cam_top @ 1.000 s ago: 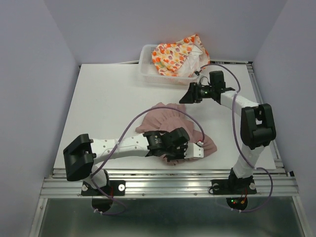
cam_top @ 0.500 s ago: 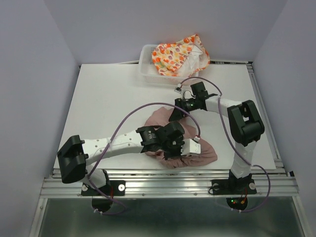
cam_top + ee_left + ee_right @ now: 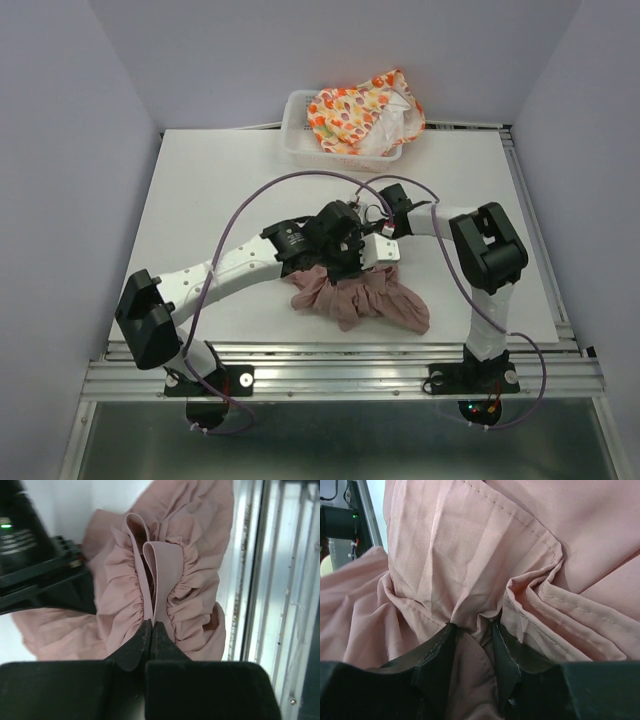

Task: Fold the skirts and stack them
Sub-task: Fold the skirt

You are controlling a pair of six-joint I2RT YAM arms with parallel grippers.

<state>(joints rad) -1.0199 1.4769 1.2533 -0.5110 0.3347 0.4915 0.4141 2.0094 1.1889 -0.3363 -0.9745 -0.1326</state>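
Note:
The dusty pink ruffled skirt [image 3: 362,296] hangs bunched over the front middle of the table. My left gripper [image 3: 350,252] is shut on its gathered waistband [image 3: 159,580] and holds it up. My right gripper [image 3: 372,222] is just beyond it, shut on a fold of the same pink skirt [image 3: 470,570]. The two grippers are almost touching. The cream skirt with orange, red and yellow print [image 3: 362,112] lies heaped in the white mesh basket [image 3: 300,140] at the back.
The white table [image 3: 210,210] ends at a metal rail [image 3: 340,360] along the front edge. The rail also shows to the right of the skirt in the left wrist view [image 3: 255,580]. Purple cables [image 3: 260,200] loop above both arms.
My left gripper has lifted the pink skirt and carried it back from the front edge. My right gripper has swung in from near the basket and closed on the skirt.

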